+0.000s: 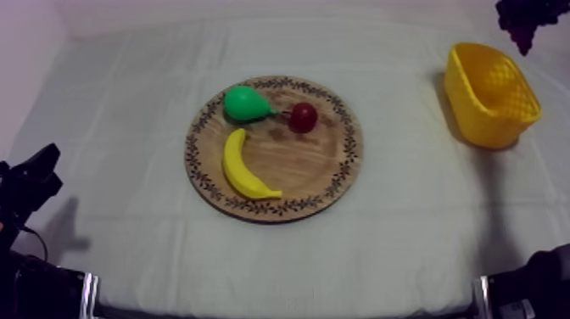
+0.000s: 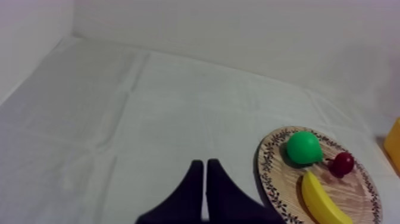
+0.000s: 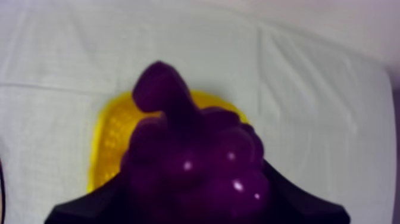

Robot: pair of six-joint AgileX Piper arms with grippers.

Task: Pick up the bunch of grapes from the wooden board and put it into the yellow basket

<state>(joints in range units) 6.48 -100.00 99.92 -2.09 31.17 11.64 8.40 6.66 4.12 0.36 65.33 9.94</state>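
1. Grapes (image 3: 190,161) hang over the basket (image 3: 110,137), clamped between the right end effector's (image 3: 196,205) fingers.
2. Left end effector (image 2: 204,184) rests near the board (image 2: 271,179), fingers pressed together on nothing.
3. Pear (image 1: 244,103), banana (image 1: 242,168) and small red fruit (image 1: 303,117) lie on the board, well apart from the basket.

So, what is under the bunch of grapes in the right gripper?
The yellow basket is below the bunch of grapes; part of its rim and mesh wall shows beside them. The grapes cover most of its inside.
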